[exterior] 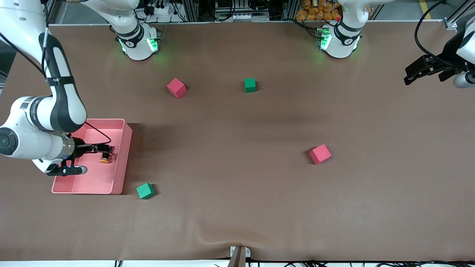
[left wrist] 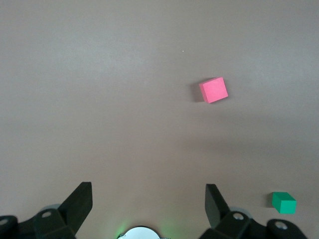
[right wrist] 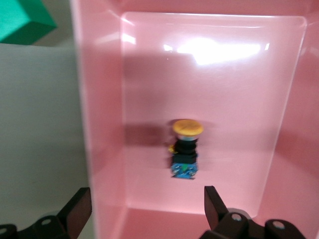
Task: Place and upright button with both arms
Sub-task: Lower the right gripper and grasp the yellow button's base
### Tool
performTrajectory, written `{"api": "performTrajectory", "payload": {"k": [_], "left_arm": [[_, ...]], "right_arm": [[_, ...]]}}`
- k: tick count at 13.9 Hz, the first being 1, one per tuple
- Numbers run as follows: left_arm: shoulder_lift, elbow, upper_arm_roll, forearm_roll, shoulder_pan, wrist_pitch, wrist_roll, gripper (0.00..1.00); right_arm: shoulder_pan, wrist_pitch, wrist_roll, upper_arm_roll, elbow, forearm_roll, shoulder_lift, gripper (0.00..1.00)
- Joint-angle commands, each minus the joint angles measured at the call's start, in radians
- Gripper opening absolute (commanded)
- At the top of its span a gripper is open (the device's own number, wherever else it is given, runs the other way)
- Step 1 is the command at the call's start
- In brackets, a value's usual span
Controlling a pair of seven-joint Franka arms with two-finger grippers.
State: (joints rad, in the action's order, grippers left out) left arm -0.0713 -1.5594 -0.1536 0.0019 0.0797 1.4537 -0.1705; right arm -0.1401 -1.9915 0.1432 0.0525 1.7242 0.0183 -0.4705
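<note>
The button [right wrist: 185, 148], with an orange cap and a dark body with a blue end, lies on its side on the floor of the pink tray [right wrist: 104, 149]. In the front view the button [exterior: 104, 160] is in the tray [exterior: 122, 163] at the right arm's end of the table. My right gripper [exterior: 107, 149] hangs over the tray just above the button, open and empty; its fingertips [right wrist: 79, 204] are clear of the button. My left gripper [exterior: 411, 76] waits raised over the left arm's end of the table, open and empty, with its fingertips [left wrist: 79, 196] over bare mat.
A green cube [exterior: 145, 191] lies beside the tray's nearer corner, also seen in the right wrist view [right wrist: 22, 20]. A pink cube [exterior: 176, 88] and a green cube [exterior: 250, 85] lie toward the bases. Another pink cube [exterior: 320, 154] lies mid-table. The left wrist view shows a pink cube [left wrist: 214, 89] and a green cube [left wrist: 283, 202].
</note>
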Motion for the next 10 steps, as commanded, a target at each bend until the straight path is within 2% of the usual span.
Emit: {"api": "performTrajectory", "payload": {"k": [1, 3, 7, 10], "left_arm": [[-0.002, 0.004, -0.003, -0.016, 0.005, -0.013, 0.026, 1.0], [-0.001, -0.002, -0.003, -0.016, 0.002, -0.012, 0.025, 1.0], [0.005, -0.004, -0.003, -0.016, 0.0, -0.012, 0.023, 1.0], [0.018, -0.002, -0.003, -0.016, -0.001, -0.013, 0.014, 1.0]], "right_arm": [[-0.016, -0.059, 0.041, -0.011, -0.002, -0.012, -0.04, 1.0], [-0.015, -0.098, 0.055, -0.019, 0.017, -0.009, -0.065, 1.0], [-0.019, -0.26, 0.053, -0.02, 0.124, -0.003, -0.074, 1.0], [-0.022, -0.28, 0.052, -0.02, 0.127, 0.002, -0.099, 1.0]]}}
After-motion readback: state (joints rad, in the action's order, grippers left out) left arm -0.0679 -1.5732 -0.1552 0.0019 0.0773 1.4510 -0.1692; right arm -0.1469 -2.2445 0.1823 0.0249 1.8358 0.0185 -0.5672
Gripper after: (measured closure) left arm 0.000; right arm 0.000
